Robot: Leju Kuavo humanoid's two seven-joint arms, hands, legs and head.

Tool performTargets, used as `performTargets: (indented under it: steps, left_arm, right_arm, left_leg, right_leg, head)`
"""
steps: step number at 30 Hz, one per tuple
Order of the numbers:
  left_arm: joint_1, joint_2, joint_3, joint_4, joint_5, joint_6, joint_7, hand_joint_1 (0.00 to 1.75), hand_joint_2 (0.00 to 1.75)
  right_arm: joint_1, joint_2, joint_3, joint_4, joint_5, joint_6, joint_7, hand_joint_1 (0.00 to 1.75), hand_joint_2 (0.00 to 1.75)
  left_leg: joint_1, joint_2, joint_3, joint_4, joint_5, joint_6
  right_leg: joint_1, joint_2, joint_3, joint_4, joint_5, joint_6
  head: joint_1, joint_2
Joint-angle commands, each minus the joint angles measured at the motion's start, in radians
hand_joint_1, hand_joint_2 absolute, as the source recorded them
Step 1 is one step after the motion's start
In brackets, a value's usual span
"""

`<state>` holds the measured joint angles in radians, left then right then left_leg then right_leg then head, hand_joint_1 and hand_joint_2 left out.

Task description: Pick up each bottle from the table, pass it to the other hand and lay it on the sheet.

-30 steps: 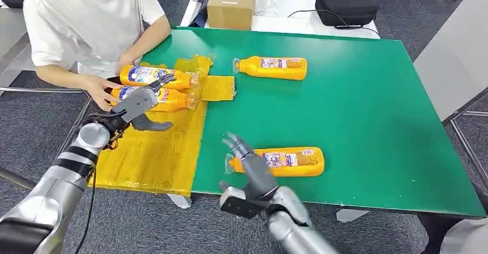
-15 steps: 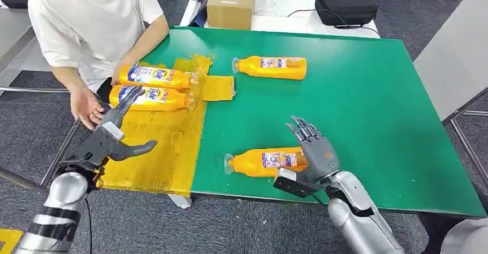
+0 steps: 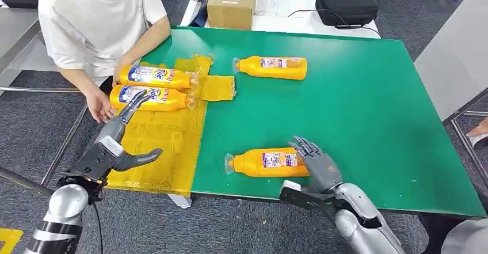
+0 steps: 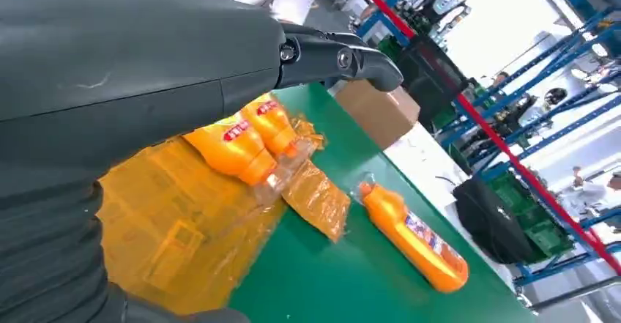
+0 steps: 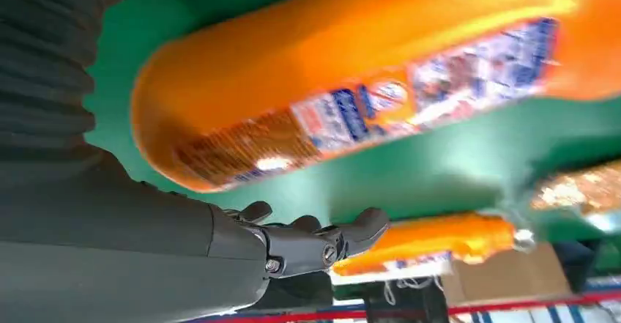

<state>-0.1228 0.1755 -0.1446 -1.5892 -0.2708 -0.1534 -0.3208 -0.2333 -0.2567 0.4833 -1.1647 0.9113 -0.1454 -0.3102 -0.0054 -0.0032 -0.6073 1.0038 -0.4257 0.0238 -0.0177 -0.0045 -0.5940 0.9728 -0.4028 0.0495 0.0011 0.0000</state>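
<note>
**Right robot hand hovers over the near bottle's base**

The right robot hand (image 3: pixel 317 163) has dropped lower than 0.5 s ago; its spread fingers now hover over the base of the near orange bottle (image 3: pixel 267 162), which lies on its side on the green tabletop (image 3: pixel 357 104), not gripped. The left robot hand (image 3: pixel 118 141) hovers open over the yellow sheet (image 3: pixel 158 150), slightly nearer the 2 bottles (image 3: pixel 152 87) lying there. A far bottle (image 3: pixel 271 67) lies unmoved. A person's hand (image 3: pixel 102 105) has shifted beside the sheet.

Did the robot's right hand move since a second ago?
Yes. The right robot hand swung from the cap end of the near bottle to its base end, toward the table's right side.
</note>
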Motion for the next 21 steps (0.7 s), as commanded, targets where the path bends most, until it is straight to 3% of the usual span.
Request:
performTargets:
  steps: [1,6,12,21]
  left_arm:
    - [-0.009,-0.032,-0.031,-0.004,-0.004,-0.001,-0.005,0.00,1.75]
    - [-0.010,-0.031,-0.031,-0.008,-0.012,0.006,-0.014,0.00,1.75]
    - [0.033,-0.044,-0.032,-0.025,0.022,-0.002,0.015,0.00,1.75]
    - [0.015,-0.047,-0.057,0.058,-0.038,0.002,-0.022,0.00,1.75]
  right_arm:
    - [-0.033,-0.028,0.027,0.052,0.004,0.013,0.015,0.00,1.75]
    - [-0.042,-0.024,0.034,0.069,0.030,0.000,0.038,0.00,1.75]
    - [-0.130,-0.021,0.052,0.239,0.074,0.030,0.094,0.00,1.75]
    - [-0.240,-0.014,0.126,0.401,0.040,0.095,0.065,0.00,1.75]
  left_leg:
    - [0.001,0.000,0.003,0.000,-0.001,-0.001]
    - [0.001,0.000,0.001,0.000,0.000,-0.001]
    - [0.001,0.002,0.005,0.000,-0.002,-0.001]
    - [0.001,0.002,0.005,-0.001,-0.001,-0.002]
  right_leg:
    - [0.001,0.000,0.004,0.000,-0.001,-0.002]
    - [0.001,0.000,0.001,0.000,0.000,-0.001]
    - [0.001,0.002,0.004,-0.001,-0.001,-0.002]
    - [0.001,0.002,0.005,-0.001,-0.001,-0.002]
  head:
    - [0.000,0.000]
    - [0.000,0.000]
    - [0.000,0.000]
    - [0.000,0.000]
